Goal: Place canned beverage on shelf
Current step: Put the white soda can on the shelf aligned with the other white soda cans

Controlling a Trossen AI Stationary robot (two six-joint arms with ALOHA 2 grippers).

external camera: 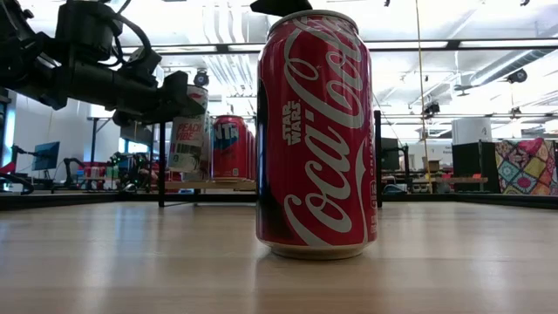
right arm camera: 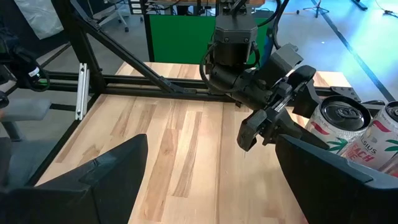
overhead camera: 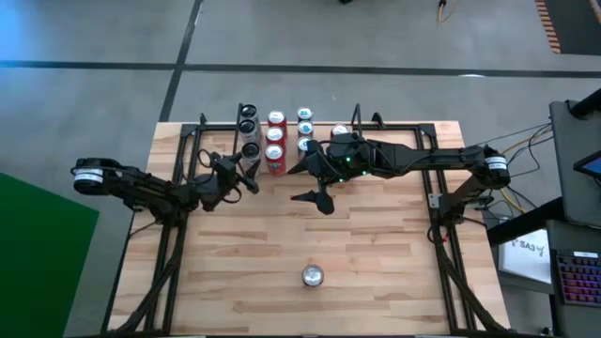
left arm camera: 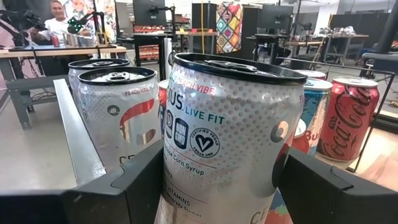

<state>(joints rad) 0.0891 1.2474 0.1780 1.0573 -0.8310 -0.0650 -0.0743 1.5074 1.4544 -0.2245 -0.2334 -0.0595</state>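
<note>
Your left arm reaches from the bench's left edge toward the back, and its left tool (overhead camera: 246,176) is part open by a silver can (overhead camera: 251,151) at the front of the shelf (overhead camera: 201,124), the thin black rack along the back edge of the bench (overhead camera: 376,253). From overhead, that can stands last in the left row, with two more silver cans (overhead camera: 247,118) behind it, a row of red cans (overhead camera: 275,131) just beside, and blue-topped cans (overhead camera: 304,122) after that.

Your right arm stretches in from the right side, and its right tool (overhead camera: 316,184) hangs open over bare wood in front of the shelf, fingers spread wide.

The left wrist view adds what the overhead cannot: the can (left arm camera: 230,143) fills the gap between both dark fingers (left arm camera: 134,183), its label reading "LIVE FIT". The right wrist view shows the left tool (right arm camera: 264,121) from the side, close to the can.

The low view shows a lone Coca-Cola can (external camera: 316,135) upright near the bench's front edge, well apart from the shelf; overhead only its silver top (overhead camera: 312,275) shows.
</note>
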